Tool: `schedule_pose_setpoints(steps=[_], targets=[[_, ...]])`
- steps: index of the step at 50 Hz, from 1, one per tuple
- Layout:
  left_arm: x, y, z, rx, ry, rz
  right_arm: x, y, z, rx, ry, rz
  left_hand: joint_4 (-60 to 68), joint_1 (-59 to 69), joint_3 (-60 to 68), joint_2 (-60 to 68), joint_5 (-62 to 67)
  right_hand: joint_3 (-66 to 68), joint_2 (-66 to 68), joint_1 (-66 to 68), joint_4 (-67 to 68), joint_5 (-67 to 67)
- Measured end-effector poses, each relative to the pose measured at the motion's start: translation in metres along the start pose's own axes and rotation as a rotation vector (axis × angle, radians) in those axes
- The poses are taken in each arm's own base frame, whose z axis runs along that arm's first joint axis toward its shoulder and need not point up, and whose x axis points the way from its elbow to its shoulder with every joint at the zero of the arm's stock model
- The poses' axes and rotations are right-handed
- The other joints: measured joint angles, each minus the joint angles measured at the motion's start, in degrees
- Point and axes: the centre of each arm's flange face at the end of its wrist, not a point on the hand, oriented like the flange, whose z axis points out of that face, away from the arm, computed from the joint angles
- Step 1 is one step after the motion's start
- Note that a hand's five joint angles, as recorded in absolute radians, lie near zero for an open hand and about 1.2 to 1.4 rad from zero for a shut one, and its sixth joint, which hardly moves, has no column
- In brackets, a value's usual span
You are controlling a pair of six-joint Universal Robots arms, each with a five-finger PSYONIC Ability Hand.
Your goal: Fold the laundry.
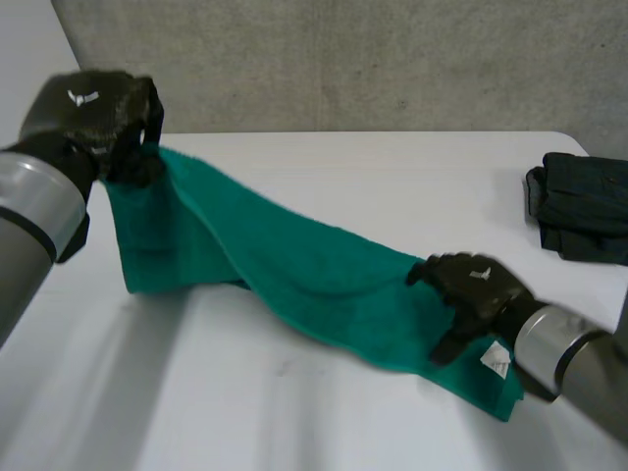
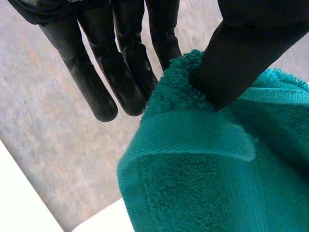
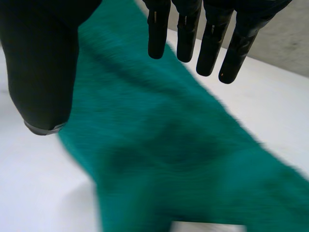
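Green towel (image 1: 314, 265) runs slantwise from my left hand (image 1: 93, 113), pinching one corner lifted above the table (image 1: 392, 177) at its far left corner, down to my right hand (image 1: 481, 285), fingers straight and open over its near-right end.

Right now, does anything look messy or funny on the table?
Yes, the green towel. The left hand pinches one end up in the air, so it sags crookedly down to the table, where the open right hand is over it.
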Motion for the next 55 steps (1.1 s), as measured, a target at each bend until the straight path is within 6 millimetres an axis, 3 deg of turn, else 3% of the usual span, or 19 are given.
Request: schedule_pose_setpoints(steps=[2, 3, 5, 11, 32, 35, 36, 40, 41, 45, 48, 55], targets=[[0.0, 0.0, 0.0, 0.0, 0.0, 0.0, 0.0, 0.0, 0.0, 0.0, 0.0, 0.0, 0.0, 0.0, 0.0, 0.0, 0.0, 0.0, 0.0, 0.0, 0.0, 0.0], [0.001, -0.015, 0.0, 0.037, 0.004, -0.028, -0.007, 0.006, 0.0, 0.008, -0.017, 0.027, 0.0, 0.0, 0.0, 0.0, 0.0, 0.0, 0.0, 0.0, 0.0, 0.0], [0.002, -0.026, -0.001, 0.064, 0.01, -0.052, -0.024, 0.017, 0.004, 0.034, -0.059, 0.08, 0.0, 0.0, 0.0, 0.0, -0.01, -0.59, 0.0, -0.2, -0.87, -0.52], [0.008, -0.046, -0.007, 0.111, 0.036, -0.104, -0.035, 0.029, 0.017, 0.052, -0.052, 0.117, 0.01, 0.0, 0.0, 0.0, 0.0, -0.59, 0.0, -0.2, -0.87, -0.52], [0.013, -0.055, -0.011, 0.135, 0.061, -0.19, -0.051, 0.042, 0.066, 0.154, 0.004, 0.12, 0.01, 0.0, 0.0, 0.0, -0.01, 1.45, 0.19, 1.28, 1.8, 2.33], [0.013, -0.055, -0.011, 0.137, 0.061, -0.194, -0.054, 0.044, 0.069, 0.155, 0.006, 0.115, 0.01, 0.0, 0.0, 0.0, 0.0, 5.53, 3.76, 4.55, 5.43, 5.37], [0.013, -0.056, -0.011, 0.139, 0.061, -0.197, -0.057, 0.045, 0.073, 0.157, 0.013, 0.109, 0.01, 0.0, 0.0, 0.0, -0.01, 14.95, 14.24, 11.91, 14.64, 14.11], [0.012, -0.057, -0.01, 0.143, 0.059, -0.204, -0.057, 0.046, 0.082, 0.167, 0.046, 0.095, 0.01, 0.0, 0.0, 0.0, 0.0, 29.49, 28.98, 24.32, 29.66, 28.71], [0.012, -0.057, -0.01, 0.144, 0.058, -0.206, -0.056, 0.046, 0.084, 0.169, 0.055, 0.089, 0.01, 0.0, 0.0, 0.0, 0.0, 36.84, 36.32, 30.69, 37.09, 36.26], [0.01, -0.059, -0.01, 0.15, 0.056, -0.212, -0.053, 0.043, 0.088, 0.177, 0.083, 0.064, 0.02, 0.0, 0.0, 0.0, 0.0, 46.27, 45.79, 38.44, 46.73, 46.04], [0.009, -0.06, -0.011, 0.156, 0.052, -0.213, -0.051, 0.039, 0.088, 0.183, 0.094, 0.042, 0.02, 0.0, 0.0, 0.0, -0.01, 46.95, 45.9, 38.57, 47.46, 46.69], [0.003, -0.062, -0.01, 0.165, 0.032, -0.208, -0.027, 0.002, 0.075, 0.221, 0.122, -0.067, 0.02, 0.0, 0.0, 0.0, -0.01, 46.96, 45.9, 38.57, 47.59, 46.69]])
